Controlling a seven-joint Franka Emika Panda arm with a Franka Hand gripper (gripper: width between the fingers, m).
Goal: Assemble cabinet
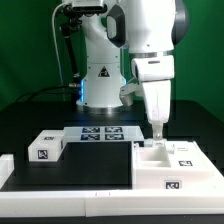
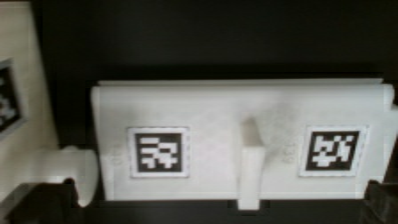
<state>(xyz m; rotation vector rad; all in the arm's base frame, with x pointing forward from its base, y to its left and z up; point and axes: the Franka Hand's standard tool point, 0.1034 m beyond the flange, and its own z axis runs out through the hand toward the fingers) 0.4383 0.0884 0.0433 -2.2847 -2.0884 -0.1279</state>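
Note:
The large white cabinet body (image 1: 178,167) lies on the black table at the exterior view's right, with tags on its top and front. My gripper (image 1: 157,133) hangs straight down over its back-left part, just above it. In the wrist view the body (image 2: 231,110) fills the middle, showing two tags and a raised ridge (image 2: 253,160) between them. My gripper (image 2: 214,205) is open and empty, its dark fingertips (image 2: 32,195) standing far apart at the frame's two edges, astride the ridge. A smaller white tagged block (image 1: 45,147) lies at the exterior view's left.
The marker board (image 1: 100,134) lies behind the black mat, in front of the robot base (image 1: 100,85). A low white L-shaped wall (image 1: 70,188) borders the table's front and left. Another white tagged piece (image 2: 15,90) shows at the wrist view's edge.

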